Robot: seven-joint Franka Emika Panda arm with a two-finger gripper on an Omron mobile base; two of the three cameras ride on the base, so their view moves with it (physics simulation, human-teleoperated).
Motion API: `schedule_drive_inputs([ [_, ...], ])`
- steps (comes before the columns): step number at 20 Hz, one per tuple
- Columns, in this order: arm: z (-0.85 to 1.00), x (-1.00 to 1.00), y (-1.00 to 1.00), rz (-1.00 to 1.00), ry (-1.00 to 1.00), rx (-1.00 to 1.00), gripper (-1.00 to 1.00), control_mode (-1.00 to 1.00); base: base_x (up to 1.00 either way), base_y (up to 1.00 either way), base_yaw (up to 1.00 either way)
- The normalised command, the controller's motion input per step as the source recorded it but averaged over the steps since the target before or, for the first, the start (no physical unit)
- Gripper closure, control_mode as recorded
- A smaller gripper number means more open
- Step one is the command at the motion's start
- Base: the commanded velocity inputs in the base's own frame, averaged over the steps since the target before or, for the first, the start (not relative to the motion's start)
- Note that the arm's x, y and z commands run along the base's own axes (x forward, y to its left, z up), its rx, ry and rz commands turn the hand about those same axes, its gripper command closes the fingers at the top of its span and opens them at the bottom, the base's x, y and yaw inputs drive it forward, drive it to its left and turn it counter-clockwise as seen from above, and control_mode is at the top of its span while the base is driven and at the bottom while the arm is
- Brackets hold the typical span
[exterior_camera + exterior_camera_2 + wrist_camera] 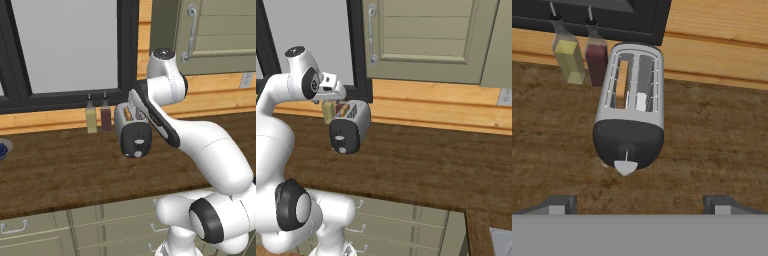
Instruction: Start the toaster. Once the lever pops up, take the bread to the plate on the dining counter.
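The silver-grey toaster (131, 129) (351, 129) (632, 112) stands on the dark wood worktop by the window, its black end face toward me. The bread (622, 84) (128, 114) sits level with the rim of one slot. On the end face the lever (138, 142) is a small tab above the round pale dial (138, 153) (342, 149). My gripper (639, 205) hovers above and just in front of the toaster, open wide with nothing between its fingertips (559, 204). The plate and the dining counter are out of view.
Two slim bottles, one yellowish (91, 117) (568, 60) and one dark red (106, 116) (596, 62), stand just behind and left of the toaster. A blue-filled bowl (3, 148) sits at the worktop's far left. Green drawer cabinets (40, 230) run below.
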Motion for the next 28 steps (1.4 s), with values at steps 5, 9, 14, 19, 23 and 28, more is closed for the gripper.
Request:
schedule_drive_inputs([
  [5,0.0,0.0,0.0,0.0,0.0,0.0,-1.0,-1.0,0.0,0.0,0.0],
  [9,0.0,0.0,0.0,0.0,0.0,0.0,-1.0,-1.0,0.0,0.0,0.0],
  [14,0.0,0.0,0.0,0.0,0.0,0.0,-1.0,-1.0,0.0,0.0,0.0],
  [19,0.0,0.0,0.0,0.0,0.0,0.0,-1.0,-1.0,0.0,0.0,0.0],
  [23,0.0,0.0,0.0,0.0,0.0,0.0,-1.0,-1.0,0.0,0.0,0.0],
  [28,0.0,0.0,0.0,0.0,0.0,0.0,-1.0,-1.0,0.0,0.0,0.0],
])
